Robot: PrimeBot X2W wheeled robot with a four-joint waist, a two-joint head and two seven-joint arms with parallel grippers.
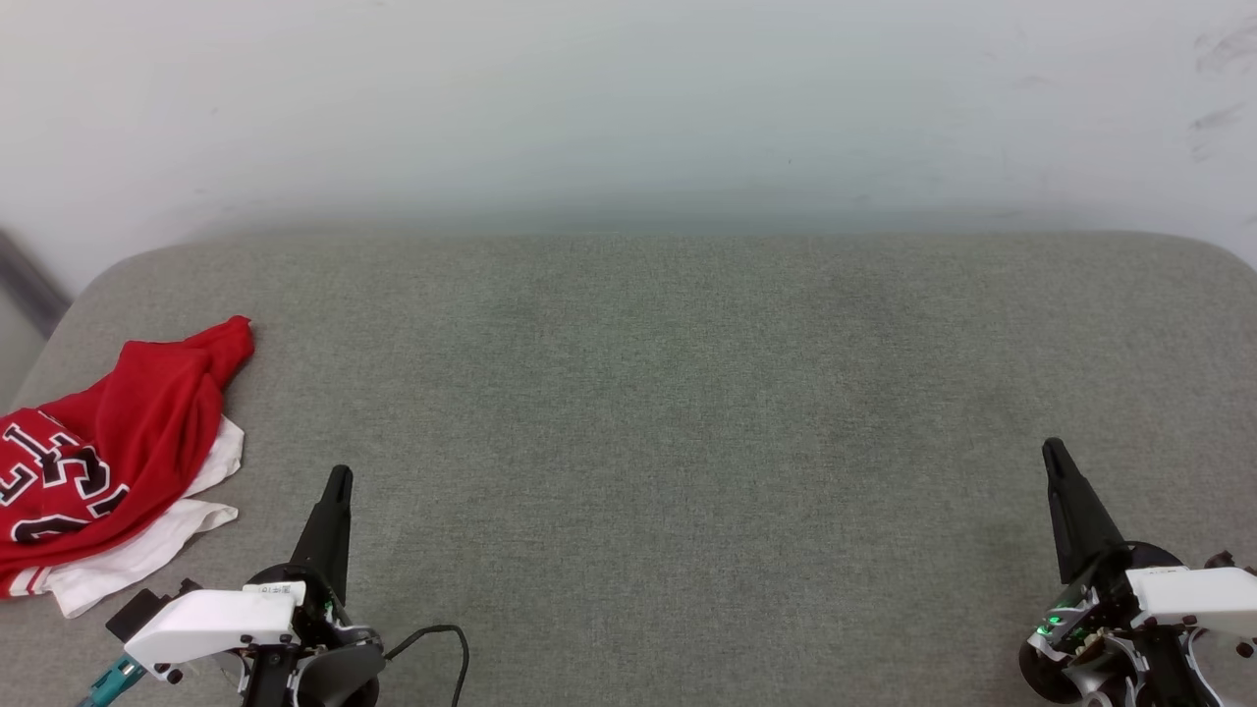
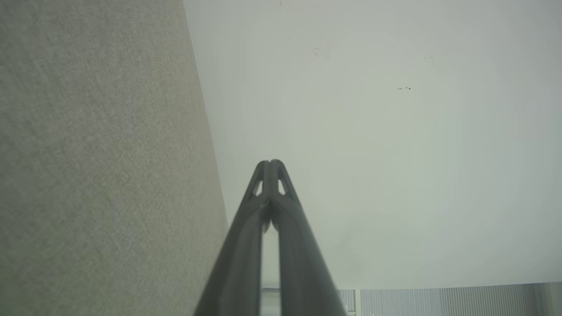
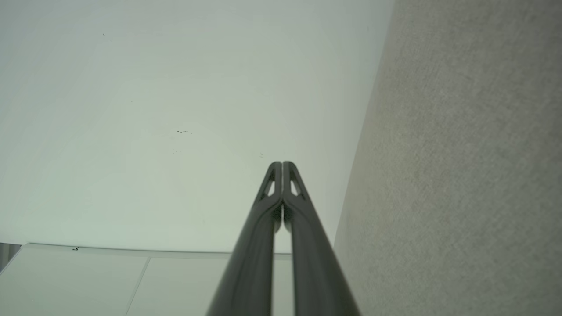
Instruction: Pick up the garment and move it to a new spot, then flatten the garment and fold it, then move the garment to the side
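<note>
Crumpled red shirt at the worktop's left edge; both pairs of fingers are closed and hold nothing.

The shirt (image 1: pixel 128 432) lies bunched at the far left of the grey cloth-covered worktop (image 1: pixel 648 393), its black, white-edged lettering facing up and white sleeve cloth sticking out along its right side. Near it but not touching, the left fingers (image 1: pixel 337 491) point up the head view, pressed together tip to tip. At the lower right, well apart from the shirt, the right fingers (image 1: pixel 1056 462) are pressed shut in the same way. A pale wall (image 1: pixel 628 98) rises behind the worktop.
</note>
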